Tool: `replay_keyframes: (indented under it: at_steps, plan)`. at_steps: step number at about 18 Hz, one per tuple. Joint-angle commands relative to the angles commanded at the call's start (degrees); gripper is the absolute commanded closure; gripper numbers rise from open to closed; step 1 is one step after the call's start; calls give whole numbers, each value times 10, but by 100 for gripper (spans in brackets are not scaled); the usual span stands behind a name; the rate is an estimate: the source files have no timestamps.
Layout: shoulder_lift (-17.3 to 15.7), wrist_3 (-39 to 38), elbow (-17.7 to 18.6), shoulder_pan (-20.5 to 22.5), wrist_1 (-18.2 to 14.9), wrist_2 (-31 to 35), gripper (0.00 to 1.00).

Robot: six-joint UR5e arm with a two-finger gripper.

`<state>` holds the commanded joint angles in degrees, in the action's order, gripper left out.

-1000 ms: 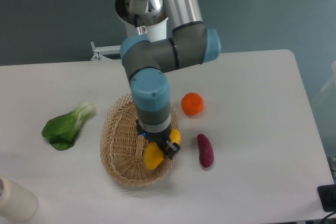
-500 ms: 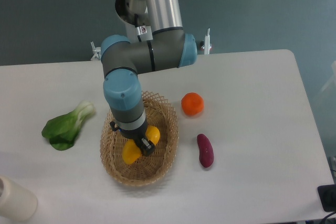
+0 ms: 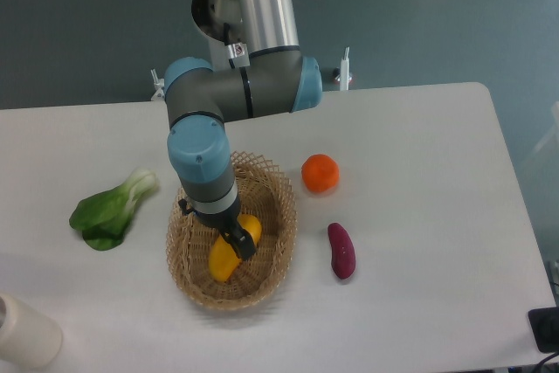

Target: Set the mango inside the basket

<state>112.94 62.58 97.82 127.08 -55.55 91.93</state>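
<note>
Over the last second my arm has swung from the basket's 3 o'clock rim toward its centre and come down, carrying the fruit with it. Now the gripper [image 3: 234, 244] sits low inside the basket [image 3: 278, 183], and the mango [image 3: 232, 249] lies between its fingers, tilted with one end toward 1 o'clock and the other end toward 7 o'clock. As far as I can see, the fingers have let go of the mango; one dark finger crosses its middle. Whether the fruit already touches the wicker floor I cannot tell from this single view (the wrist hides most of the contact).

My reading of progress: the carry is finished and the mango is within the basket's rim, so most of the job is done. What is left is a clean retreat upward.

Other produce lies outside the basket: the orange [image 3: 320, 173] at its 2 o'clock, near the rim; the purple vegetable [image 3: 341, 251] at its 4 o'clock, apart from it; the leafy green [image 3: 112, 210] off at 9 o'clock. All rest on the white table [image 3: 419, 216].
</note>
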Motion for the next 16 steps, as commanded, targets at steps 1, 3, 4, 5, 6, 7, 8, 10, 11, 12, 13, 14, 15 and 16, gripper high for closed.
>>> replay_keyframes:
  at_steps: [1,3,4,5,6,7,8,10,11,12,13,14,15,16]
  plan:
    - [-3,0,-3,13,-1,-2,0]
    - [-15,3,-15,47,-2,-3,0]
    - [-12,3,-24,58,-2,-4,0]
    - [-8,10,-39,82,-5,-3,0]
    - [-2,27,-51,94,-5,-3,0]
    - [12,45,-70,104,-5,-4,0]
    - [34,54,-104,114,-10,2,0]
    - [60,55,-140,127,-12,2,0]
    - [80,56,-166,136,-11,2,0]
    - [93,57,-185,143,-12,2,0]
    - [105,60,-207,155,-12,1,0]
    - [110,66,-214,161,-12,0,0]
    - [111,80,-215,172,-12,0,0]
    - [111,97,-215,186,-12,-1,0]
